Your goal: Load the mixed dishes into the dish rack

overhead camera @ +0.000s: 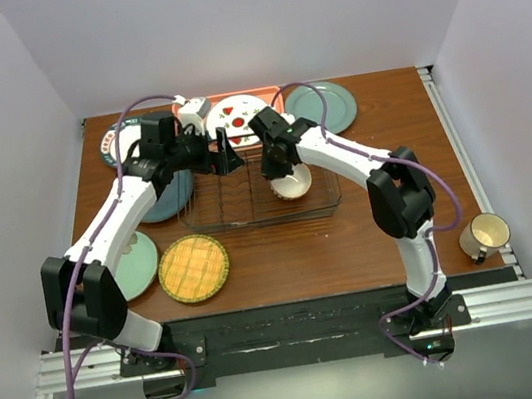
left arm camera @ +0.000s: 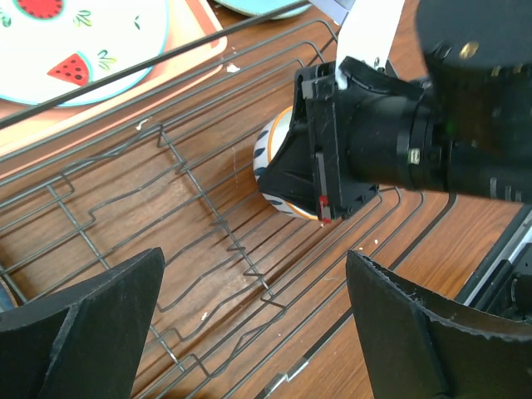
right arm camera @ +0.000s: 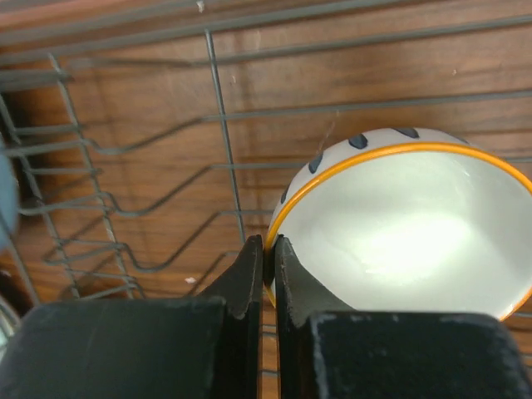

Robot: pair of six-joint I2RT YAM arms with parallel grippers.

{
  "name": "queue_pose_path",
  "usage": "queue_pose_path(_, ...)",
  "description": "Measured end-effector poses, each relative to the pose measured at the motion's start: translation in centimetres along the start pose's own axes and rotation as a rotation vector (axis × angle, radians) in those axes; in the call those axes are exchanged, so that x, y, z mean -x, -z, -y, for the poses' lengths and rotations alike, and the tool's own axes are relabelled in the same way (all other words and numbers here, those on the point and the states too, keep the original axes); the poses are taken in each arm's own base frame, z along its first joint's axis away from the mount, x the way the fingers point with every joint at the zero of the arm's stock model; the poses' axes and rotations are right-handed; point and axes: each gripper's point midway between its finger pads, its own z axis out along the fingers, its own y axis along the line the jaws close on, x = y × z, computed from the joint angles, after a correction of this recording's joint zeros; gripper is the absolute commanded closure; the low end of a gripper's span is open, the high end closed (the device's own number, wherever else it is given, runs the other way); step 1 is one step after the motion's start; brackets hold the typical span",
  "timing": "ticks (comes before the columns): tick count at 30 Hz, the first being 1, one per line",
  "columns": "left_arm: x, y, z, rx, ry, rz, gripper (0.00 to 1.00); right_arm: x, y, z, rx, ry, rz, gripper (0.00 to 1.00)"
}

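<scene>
Inside the right half of the dish rack (overhead camera: 216, 214), the right gripper (overhead camera: 277, 169) is pinching the orange-edged rim of a small white bowl (overhead camera: 292, 185) with dark marks, its fingers clamped tight on that rim, though whether the bowl is resting on the wires cannot be told. Over the rack's left-centre, the left gripper (overhead camera: 230, 155) is hovering with jaws spread wide, grasping nothing. The yellow woven-pattern plate (overhead camera: 194, 268), pale green plate (overhead camera: 140, 265) and dark teal plate (overhead camera: 169, 201) are lying on the table outside the rack, to its left

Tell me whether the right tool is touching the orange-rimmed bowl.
Touching. The right wrist view shows the right tool closed on the orange rim of the bowl, with no gap visible there.
</scene>
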Motion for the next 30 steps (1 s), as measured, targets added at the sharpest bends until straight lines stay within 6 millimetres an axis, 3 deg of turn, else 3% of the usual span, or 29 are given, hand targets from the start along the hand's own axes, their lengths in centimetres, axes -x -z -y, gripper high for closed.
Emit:
queue_pose_path(2,-0.2,-0.3,0.0,-0.006,0.002,-0.009,0.05,-0.3,0.3,0.2,-0.03,0.024,-0.006,0.88)
queue_pose_path(5,-0.4,-0.6,-0.1,-0.008,0.005,-0.016,0.04,0.0,0.7,0.5,-0.052,0.034,-0.001,0.53)
queue_pose_path(8,-0.5,-0.8,-0.2,-0.009,0.007,-0.02,0.04,-0.1,0.7,1.3,-0.076,0.041,-0.012,0.33)
queue_pose_path(12,-0.5,-1.2,-0.2,-0.02,0.007,-0.022,0.04,0.0,1.1,1.6,-0.08,0.048,-0.015,0.3)
queue_pose_path(15,-0.4,-1.7,-0.1,-0.036,0.008,-0.028,0.06,0.7,2.5,1.2,-0.061,0.042,0.008,0.28)
queue_pose_path(22,-0.1,-4.3,1.2,-0.085,-0.016,-0.046,0.17,5.0,10.3,1.6,-0.025,-0.022,0.19,0.28)
queue_pose_path(25,-0.7,-6.1,2.1,-0.109,-0.027,-0.077,0.24,6.8,13.8,4.3,-0.037,-0.087,0.273,0.29)
queue_pose_path(30,-2.5,-9.4,2.3,-0.101,-0.026,-0.145,0.32,7.5,16.3,10.8,-0.109,-0.194,0.339,0.29)
